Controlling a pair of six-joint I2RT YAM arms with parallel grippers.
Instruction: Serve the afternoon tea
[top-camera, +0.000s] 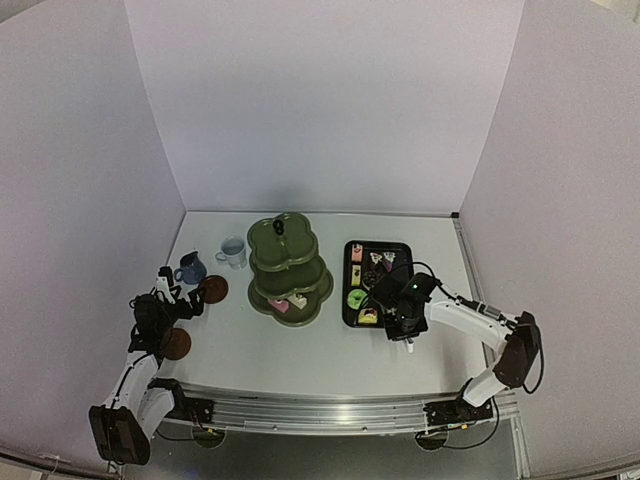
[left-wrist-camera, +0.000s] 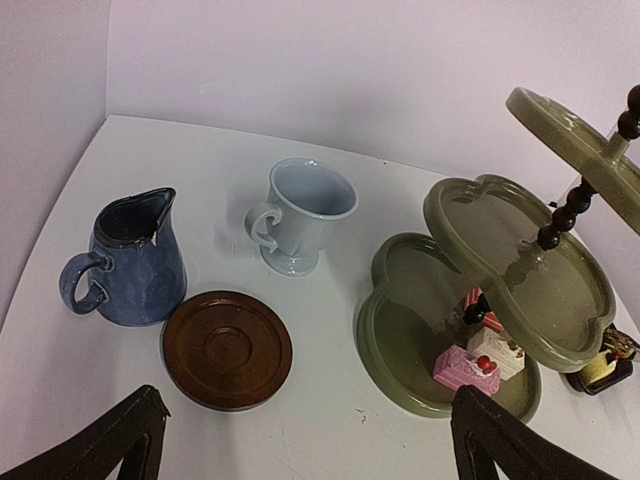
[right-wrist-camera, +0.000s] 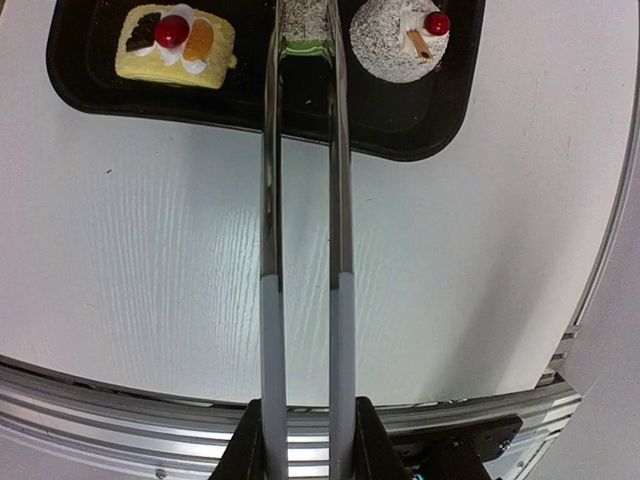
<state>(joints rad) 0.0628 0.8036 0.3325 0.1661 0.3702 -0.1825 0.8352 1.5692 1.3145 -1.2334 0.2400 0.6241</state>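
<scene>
The right arm's fingers (right-wrist-camera: 248, 445) are clamped narrowly on the handles of the long metal tongs (right-wrist-camera: 303, 200). They squeeze the two blades almost together, so the tips pinch a small cake with a green layer (right-wrist-camera: 305, 30) on the black rectangular tray (right-wrist-camera: 100, 85). The tongs give reach and keep the fingers off the icing.

A yellow slice topped with fruit (right-wrist-camera: 175, 45) lies at 9 o'clock of the pinched cake, and a round powdered cake with a cherry (right-wrist-camera: 405, 40) lies at 3 o'clock. Seen from above, the tray sits at 3 o'clock of the dark green three-tier scalloped stand (top-camera: 288, 268), near enough for a short carry. The stand's bottom tier holds a pink cake (left-wrist-camera: 465, 365) and a white cake (left-wrist-camera: 497, 350).

The left arm's fingers (left-wrist-camera: 120, 440) are spread wide and hold nothing above the desk (left-wrist-camera: 330, 440). A round brown saucer (left-wrist-camera: 227, 350) lies just ahead of them. The dark blue pitcher (left-wrist-camera: 125, 260) stands at 10 o'clock of it and the pale blue mug (left-wrist-camera: 300, 215) at 1 o'clock, neither on it. A second saucer (top-camera: 175, 343) lies beside the left arm. Pairing the mug and pitcher with the saucers looks yet to be done.
</scene>
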